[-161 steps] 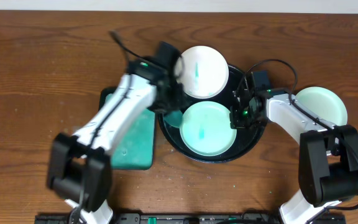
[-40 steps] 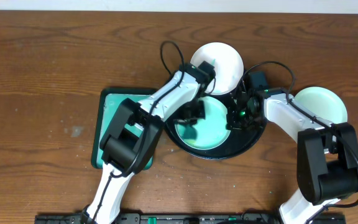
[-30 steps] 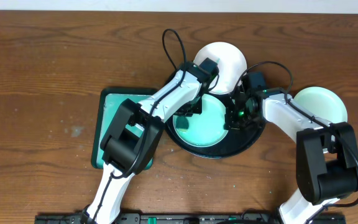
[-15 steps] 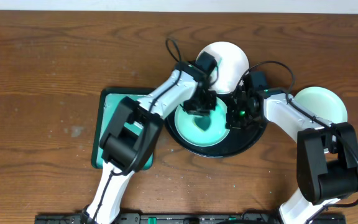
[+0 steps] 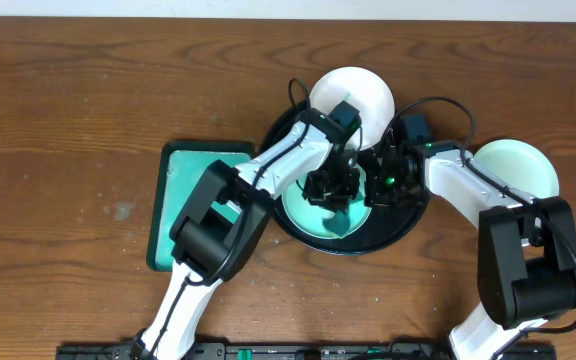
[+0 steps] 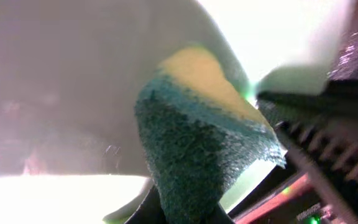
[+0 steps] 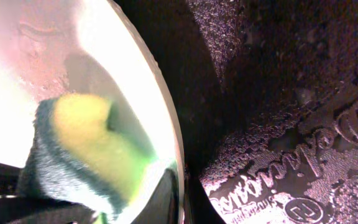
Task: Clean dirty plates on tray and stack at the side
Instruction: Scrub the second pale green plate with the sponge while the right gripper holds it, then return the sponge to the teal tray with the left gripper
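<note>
Evidently the work is in mid-course. The left gripper is closed on a yellow-and-green sponge, whose yellow face is pressed onto the green plate at the centre of the overhead view. Just to its right, the right gripper seems pinched on that plate's rim, steadying it, though its wrist view shows the fingers only as dark shapes either side of the edge. The plate lies in the black tray.

A white plate sits at the tray's upper edge, overlapping the rim; whether it is clean cannot be told. A third plate rests alone on the table at centre right, probably the start of the stack. A teal tray lies at centre left. By my reckoning one plate is done, one is being scrubbed, and one remains.
</note>
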{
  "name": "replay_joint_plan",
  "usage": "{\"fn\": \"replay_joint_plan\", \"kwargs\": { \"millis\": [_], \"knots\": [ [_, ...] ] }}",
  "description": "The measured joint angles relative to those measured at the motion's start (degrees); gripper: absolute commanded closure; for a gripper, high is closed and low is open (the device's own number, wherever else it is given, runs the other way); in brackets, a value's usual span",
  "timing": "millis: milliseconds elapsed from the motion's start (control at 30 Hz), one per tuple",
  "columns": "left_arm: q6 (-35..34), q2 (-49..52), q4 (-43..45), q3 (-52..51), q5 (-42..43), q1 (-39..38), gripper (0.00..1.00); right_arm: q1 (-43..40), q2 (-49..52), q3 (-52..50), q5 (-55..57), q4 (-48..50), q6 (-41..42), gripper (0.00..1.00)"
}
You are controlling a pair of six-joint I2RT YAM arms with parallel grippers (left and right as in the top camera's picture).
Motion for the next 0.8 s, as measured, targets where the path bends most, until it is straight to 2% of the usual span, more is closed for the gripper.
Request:
{"fn": "replay_joint_plan", "kwargs": {
  "millis": [200,533,700,767,800],
  "knots": [
    [0.0,-1.81,-5.55,-0.61,-4.46,3.15,0.93,0.0,0.0,0.0,0.0,0.02,0.0,0.99],
    [-0.02,-21.86,-13.11,-1.27,-32.24,14.75,0.93,0.02,0.0,-0.02,0.02,0.33,0.04,0.99],
    [-0.81,-21.99,-9.62,-5.44,-38.1,21.99,0.92,0.02,0.0,-0.02,0.02,0.57,0.22,0.99],
    [-1.57,-21.11,-6.8,-9.79,-37.81,24.7,0.83,0.02,0.0,-0.04,0.02,0.66,0.26,0.99],
    [-1.75,-20.52,-5.33,-12.26,-37.16,26.03,0.83,0.02,0.0,-0.04,0.02,0.68,0.26,0.99]
  ]
}}
